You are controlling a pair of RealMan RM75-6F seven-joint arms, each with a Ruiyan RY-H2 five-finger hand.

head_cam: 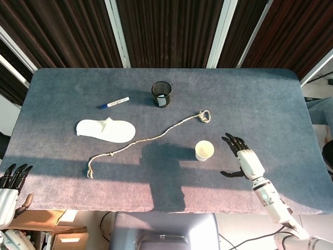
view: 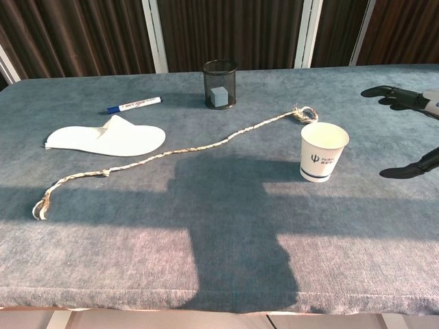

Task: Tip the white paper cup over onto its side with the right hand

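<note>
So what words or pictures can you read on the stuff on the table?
White paper cup: a dark trident-like sign shaped like "ψ"; the small print beside it is too blurred to read.
Blue-capped white marker pen: dark lettering along the barrel, too small to read.
Black mesh pen pot, white flat slipper and braided rope: no writing visible.

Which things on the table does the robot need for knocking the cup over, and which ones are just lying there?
Needed for the job:
- white paper cup, standing upright
- right hand, open, beside the cup, not touching it

Just lying about:
- rope
- white slipper
- marker
- black mesh pen holder
- left hand, off at the table's edge
</note>
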